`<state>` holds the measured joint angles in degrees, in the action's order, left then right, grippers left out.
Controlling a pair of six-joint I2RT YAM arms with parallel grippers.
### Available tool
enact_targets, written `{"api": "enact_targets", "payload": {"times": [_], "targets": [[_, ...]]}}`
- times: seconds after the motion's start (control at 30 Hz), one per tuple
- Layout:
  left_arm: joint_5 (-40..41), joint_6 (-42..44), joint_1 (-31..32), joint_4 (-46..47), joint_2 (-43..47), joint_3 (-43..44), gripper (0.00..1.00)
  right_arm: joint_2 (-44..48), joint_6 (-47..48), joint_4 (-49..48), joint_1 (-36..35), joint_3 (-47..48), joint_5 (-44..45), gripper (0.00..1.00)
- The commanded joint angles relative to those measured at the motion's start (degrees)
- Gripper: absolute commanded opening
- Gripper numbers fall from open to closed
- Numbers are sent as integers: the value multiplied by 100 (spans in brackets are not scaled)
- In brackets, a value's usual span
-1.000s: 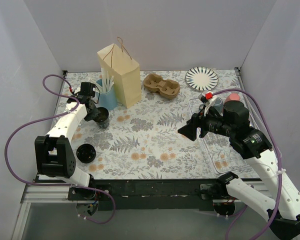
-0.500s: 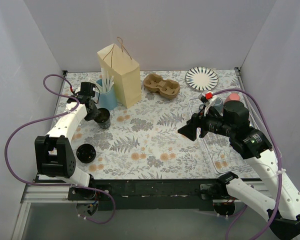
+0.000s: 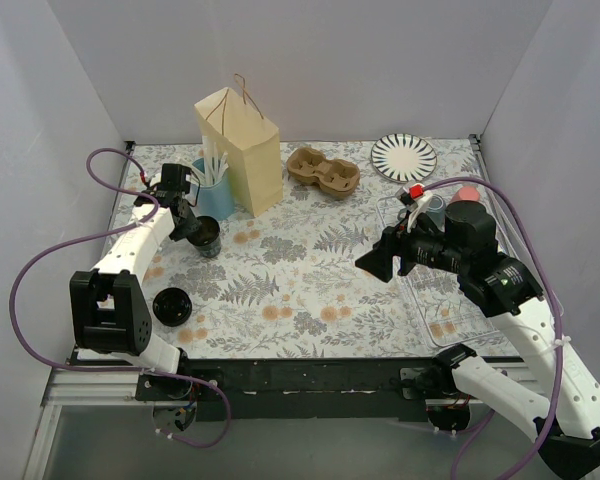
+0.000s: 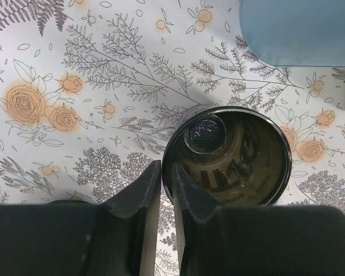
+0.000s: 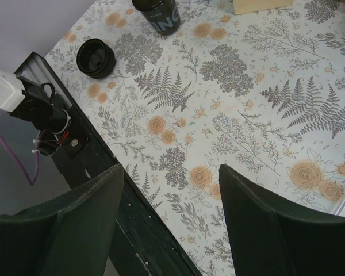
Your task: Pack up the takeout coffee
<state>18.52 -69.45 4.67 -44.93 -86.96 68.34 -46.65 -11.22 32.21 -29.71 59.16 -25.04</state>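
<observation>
Step in hand: grasping. The left claw (image 4: 167,172) straddles the coffee cup's rim, not yet closed on it, and the cup looks to stand on the table (image 3: 310,270), not yet lifted
Left claw: around the cup wall, not yet pinching it, one finger outside the rim and the other inside it, with a small gap between them, wider than the wall itself
Right claw: spread wide (image 5: 172,230), holding nothing, hanging over the right half of the table and well apart from the cup
Where the cup is: on the left side of the table, just near of the blue cup (image 3: 216,192) of white utensils. The paper bag (image 3: 242,150) is further back and to the right, and the flat black lid (image 3: 171,306) lies nearer, apart from the cup
How the cup looks: small, dark brown-black and upright, with a round rim and an open top, no lid on it. The right wrist view shows pale lettering on its side. Inside, the wall is brownish with a round glossy glint, and I cannot tell whether liquid is in it
Next move, as I judge it: close on the rim, raise the cup level, carry it far and right, clear the tall bag's top edge and handle, then lower it through the mouth
Care needed: a rim pinch lets the cup swing or tip, and the blue cup is close beside the path
</observation>
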Motion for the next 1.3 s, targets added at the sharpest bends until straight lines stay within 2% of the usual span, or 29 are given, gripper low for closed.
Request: {"api": "enact_targets", "payload": {"times": [0.0, 0.4, 0.5, 0.6, 0.93, 0.97, 1.0, 1.03, 1.07, 1.23, 1.27], "targets": [[2, 10, -27, 116, -23, 4, 13, 16, 24, 5, -17, 219, -10, 75], [55, 28, -27, 160, -120, -48, 15, 7, 24, 22, -17, 281, -19, 75], [46, 37, -36, 195, -85, -66, 10, 16, 24, 31, -17, 281, -19, 75], [29, 54, -36, 212, -67, -66, 0, 25, 24, 23, -17, 246, -10, 75], [-401, 99, -27, -68, 12, 320, 0, 7, 6, -39, -17, 114, -19, 75], [-515, 81, -27, -165, -5, 390, 5, 7, -11, -65, -17, 96, -19, 75], [-560, 72, -36, -192, 3, 408, 5, -2, -20, -83, -17, 87, -36, 75], [-560, 72, -36, -192, 30, 409, 5, -2, -29, -100, -17, 79, -45, 75], [-560, 89, -27, -201, 47, 400, 0, -10, -55, -109, -17, 61, -63, 75], [-393, 134, -36, -236, 56, 382, 0, 7, -108, -162, -17, 35, -107, 75], [-376, 134, -27, -271, 39, 400, 3, 7, -99, -162, -17, 35, -107, 75]]}}
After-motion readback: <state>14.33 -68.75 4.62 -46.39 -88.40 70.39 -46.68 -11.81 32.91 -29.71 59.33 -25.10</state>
